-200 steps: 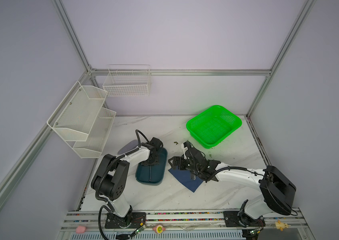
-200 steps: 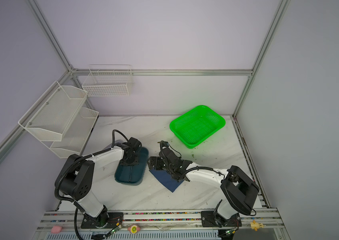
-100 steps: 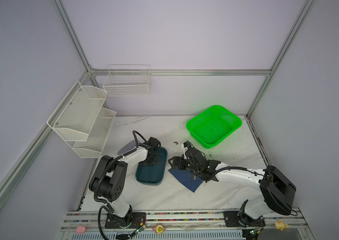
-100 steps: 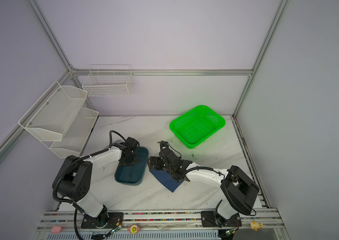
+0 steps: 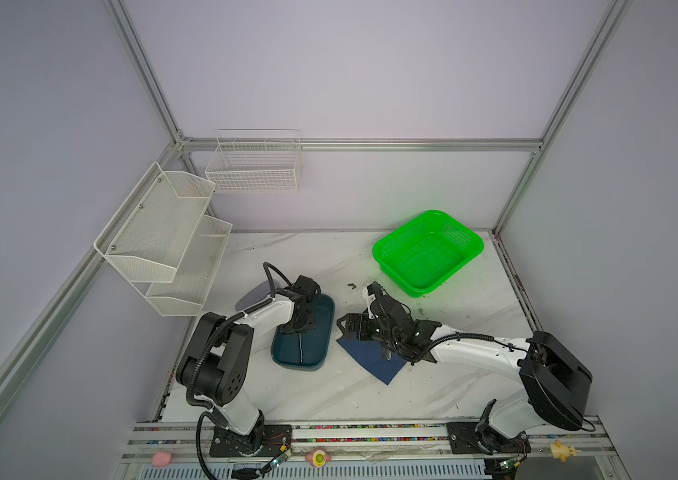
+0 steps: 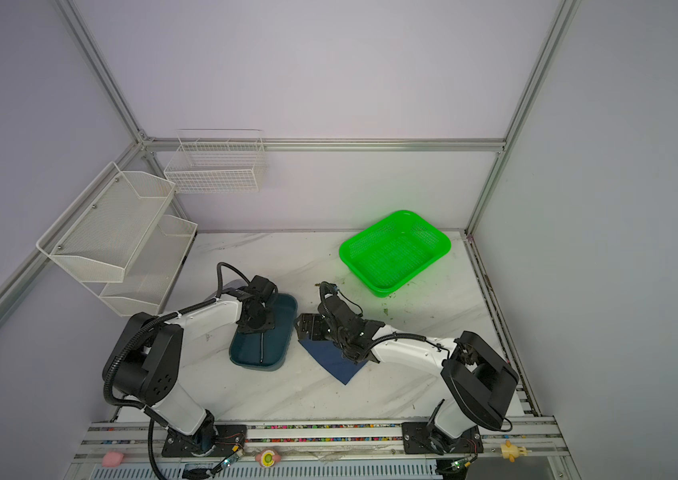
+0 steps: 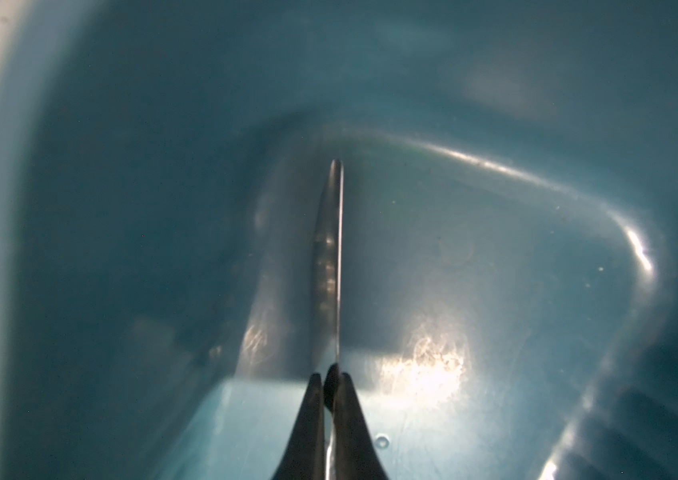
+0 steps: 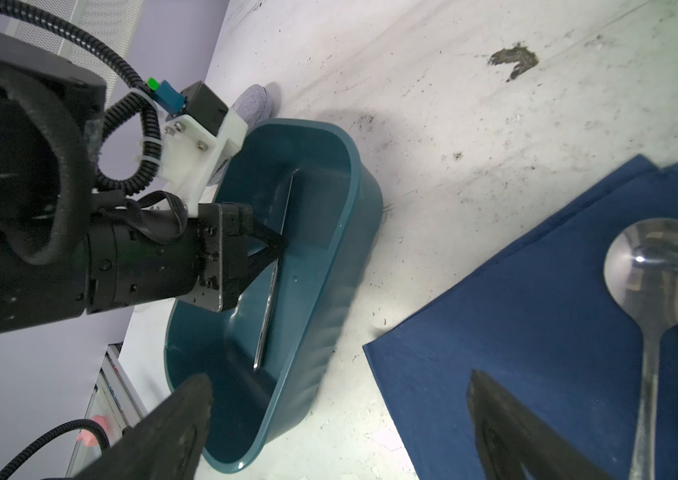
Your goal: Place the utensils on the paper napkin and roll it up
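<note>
My white marbled tabletop [image 5: 329, 399] carries a bright green mesh basket [image 5: 426, 251] at two o'clock; a dark teal tray [image 5: 320, 332] sits at nine o'clock of centre; a grey rounded case [image 5: 251, 295] lies just beside the tray's eleven o'clock corner; a dark smudge [image 5: 351, 285] marks the middle; I see a white two-tier mesh shelf [image 5: 158, 232] on the wall at ten o'clock, and a white wire basket [image 5: 252, 170] at eleven.

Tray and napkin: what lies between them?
Between tray and napkin: only bare, dirt-specked table, clearest in the right wrist view. The right gripper, jaws open, hangs above that gap.
</note>
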